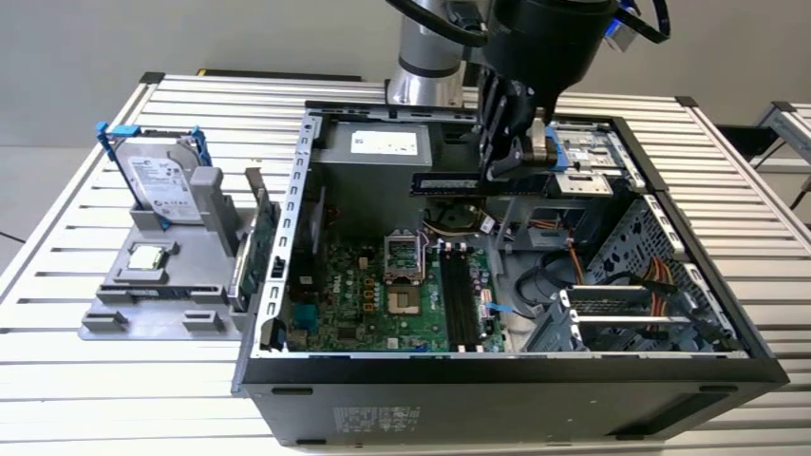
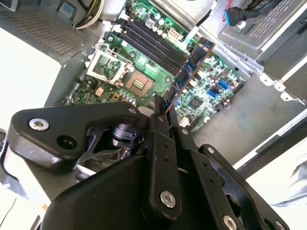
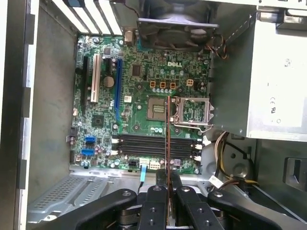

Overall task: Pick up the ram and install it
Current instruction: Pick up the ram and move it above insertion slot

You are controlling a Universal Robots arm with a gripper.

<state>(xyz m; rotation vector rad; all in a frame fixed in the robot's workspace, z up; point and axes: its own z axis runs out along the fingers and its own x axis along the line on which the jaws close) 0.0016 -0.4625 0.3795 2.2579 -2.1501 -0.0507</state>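
Count, ram: two sticks were seen, one carried in the air and one lying in the grey holder on the table.
Count, pincer: one [image 1: 492, 171], pressed together on the middle of the ram.
Count, other parts: one hard drive [image 1: 165, 185] with a blue handle and one small square CPU chip [image 1: 150, 255] were seen in a grey holder [image 1: 108, 318] on the table [image 1: 76, 218], at the exterior view's left.
Ram, look: a thin, long board [image 2: 192, 67] with a blue face, an orange edge and dark chips was shown in the second wrist view; in the first wrist view it [image 3: 168, 139] was seen edge-on.
Ram, place: it was held inside the open computer case [image 1: 507, 380], above the motherboard [image 1: 367, 299], not seated in any slot.
Memory slots: a bank of black slots [image 3: 156, 146] was crossed by the ram's line in the first wrist view.
Around: an open CPU socket [image 3: 192, 110] lay just beside the slots, and a fan [image 3: 177, 19] sat at the board's far edge.
In the way: orange cables [image 1: 576, 275] and the power supply [image 1: 380, 142] were crowded close by.
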